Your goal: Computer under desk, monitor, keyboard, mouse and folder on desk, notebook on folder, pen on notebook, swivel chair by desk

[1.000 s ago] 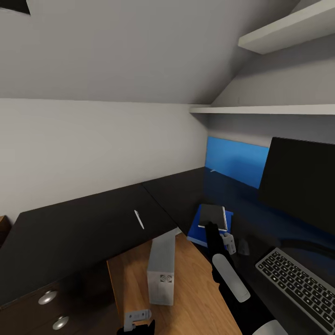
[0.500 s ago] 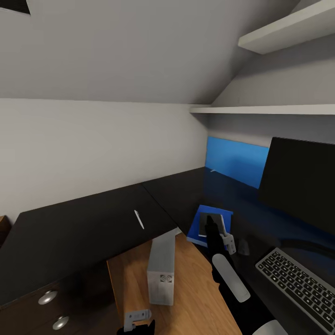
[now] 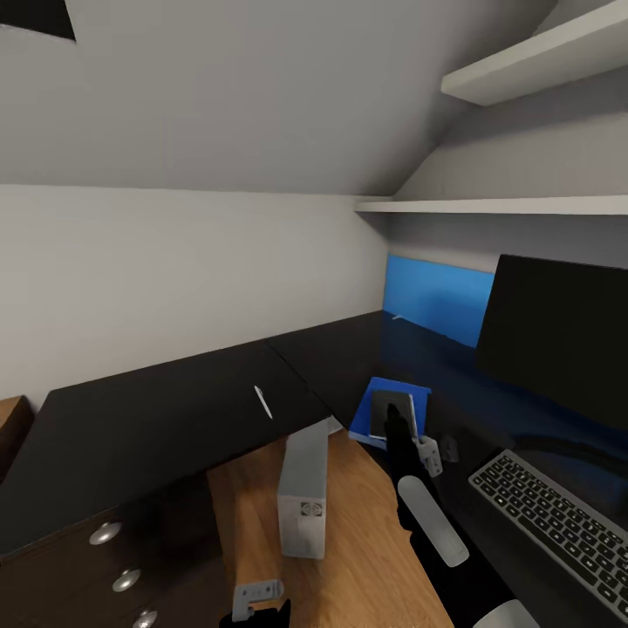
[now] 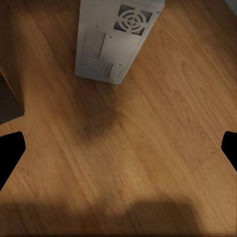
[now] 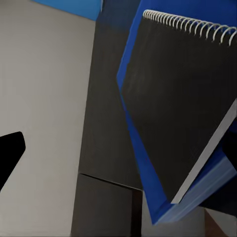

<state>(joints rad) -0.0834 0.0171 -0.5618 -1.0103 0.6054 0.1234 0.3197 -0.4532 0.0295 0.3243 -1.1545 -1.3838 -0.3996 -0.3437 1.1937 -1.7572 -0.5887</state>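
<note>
Head view: grey walls under a sloped ceiling, white shelves [image 3: 532,74] upper right. The L-shaped black desk [image 3: 157,410] carries the pen [image 3: 261,402], the blue folder [image 3: 417,394] with the notebook [image 3: 385,410] on it, the monitor [image 3: 558,331] and keyboard [image 3: 558,523], both cut off by the frame edge. The computer [image 3: 303,493] stands on the wood floor [image 3: 366,541] beneath. The right gripper [image 3: 403,429] overlaps the notebook; its spread cannot be judged here.

Left wrist view: computer [image 4: 116,37] top cut off; the left gripper's fingertips [image 4: 10,153] sit wide apart at the frame edges, holding nothing.

Right wrist view: spiral-bound notebook [image 5: 182,103] lies on the folder [image 5: 148,192]; both fingertips are visible, wide apart, grip uncertain.
</note>
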